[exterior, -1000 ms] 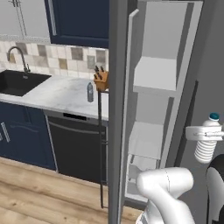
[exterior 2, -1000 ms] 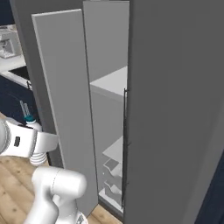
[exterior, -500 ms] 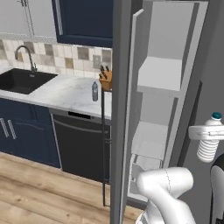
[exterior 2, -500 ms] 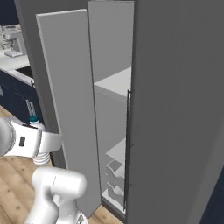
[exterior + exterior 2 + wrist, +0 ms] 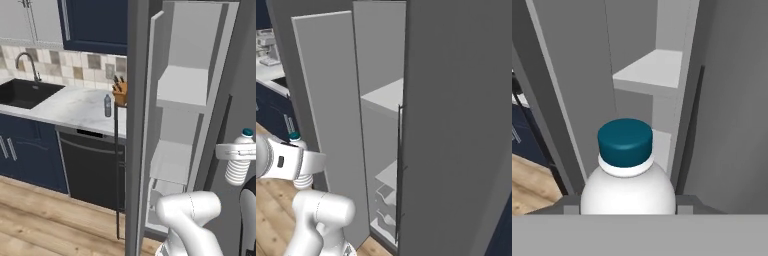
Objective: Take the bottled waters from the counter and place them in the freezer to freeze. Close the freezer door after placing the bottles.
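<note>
I can read no label or writing on either bottle. My jaws (image 5: 239, 151) are closed around the neck end of one bottled water (image 5: 239, 163), which stands upright between them, its blue cap (image 5: 625, 139) poking up above the fingers and its ribbed whitish body hanging below. In the hand view the cap sits dead centre, with the jaws pressed against both shoulders of the bottle. Ahead of the jaws the freezer (image 5: 657, 70) stands open, white walls and a white shelf (image 5: 183, 88) beyond the cap. The freezer door (image 5: 331, 125), a flat grey panel, is swung out to the left of the jaws. Well off to the left of the jaws, a second bottle (image 5: 107, 106) stands upright on the marble worktop (image 5: 75, 107), just beside the wooden knife block (image 5: 120, 92).
</note>
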Available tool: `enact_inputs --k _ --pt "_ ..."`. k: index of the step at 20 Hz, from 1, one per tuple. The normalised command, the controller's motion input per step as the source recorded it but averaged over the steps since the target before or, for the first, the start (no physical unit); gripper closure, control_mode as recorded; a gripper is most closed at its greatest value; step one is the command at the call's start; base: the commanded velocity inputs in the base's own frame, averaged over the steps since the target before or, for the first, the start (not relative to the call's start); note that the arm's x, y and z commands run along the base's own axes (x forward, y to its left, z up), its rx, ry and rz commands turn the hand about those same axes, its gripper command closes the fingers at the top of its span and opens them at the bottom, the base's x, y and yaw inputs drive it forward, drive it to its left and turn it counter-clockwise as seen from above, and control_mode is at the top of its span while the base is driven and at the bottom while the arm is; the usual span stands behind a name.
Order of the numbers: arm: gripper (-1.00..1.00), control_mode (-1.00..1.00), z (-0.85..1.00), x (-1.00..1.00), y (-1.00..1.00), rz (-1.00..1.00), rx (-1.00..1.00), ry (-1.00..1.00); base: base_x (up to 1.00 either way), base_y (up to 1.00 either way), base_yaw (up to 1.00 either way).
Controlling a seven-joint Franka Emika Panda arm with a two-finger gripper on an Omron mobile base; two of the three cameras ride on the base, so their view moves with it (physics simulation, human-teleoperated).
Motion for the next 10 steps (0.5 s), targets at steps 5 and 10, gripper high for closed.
enact_inputs --k 5,10 --pt "1.00 1.00 0.00 0.00 0.00 0.00 0.00 0.00 0.45 -0.03 0.00" --pt "1.00 1.00 0.00 0.00 0.00 0.00 0.00 0.00 0.32 0.00 0.00"
